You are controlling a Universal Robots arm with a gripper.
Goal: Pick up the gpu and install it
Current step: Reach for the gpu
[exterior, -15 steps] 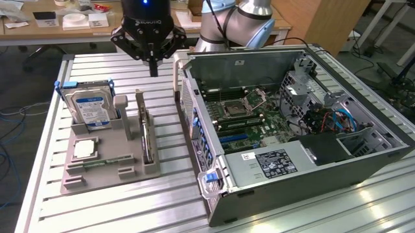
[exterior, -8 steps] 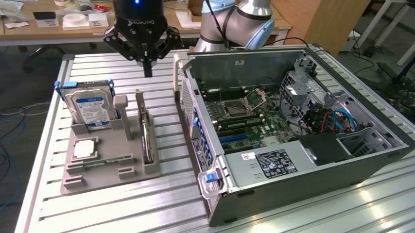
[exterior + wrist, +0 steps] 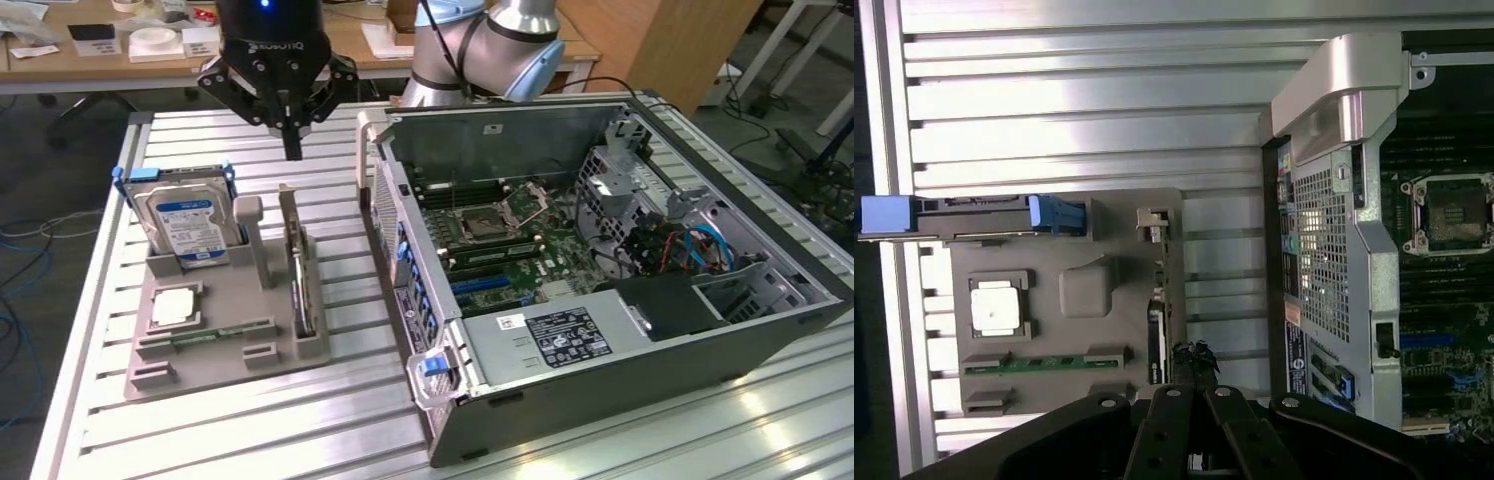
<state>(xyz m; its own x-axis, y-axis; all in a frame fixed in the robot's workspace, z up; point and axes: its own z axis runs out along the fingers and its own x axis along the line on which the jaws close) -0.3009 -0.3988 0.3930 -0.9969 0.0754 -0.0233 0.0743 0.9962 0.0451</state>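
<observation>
The gripper (image 3: pixel 291 152) hangs over the grey holder (image 3: pixel 207 365) on the bench (image 3: pixel 267 430), its fingers pressed together and holding nothing; the gpu (image 3: pixel 302 285) stands on edge in a slot of that holder, below the fingers and clear of them, between the hard drive (image 3: pixel 187 225) and the open computer case (image 3: pixel 601 270).

Air above gpu (image 3: pixel 300 280) open; hard drive (image 3: pixel 187 220) and case wall (image 3: pixel 398 240) flank it.
</observation>
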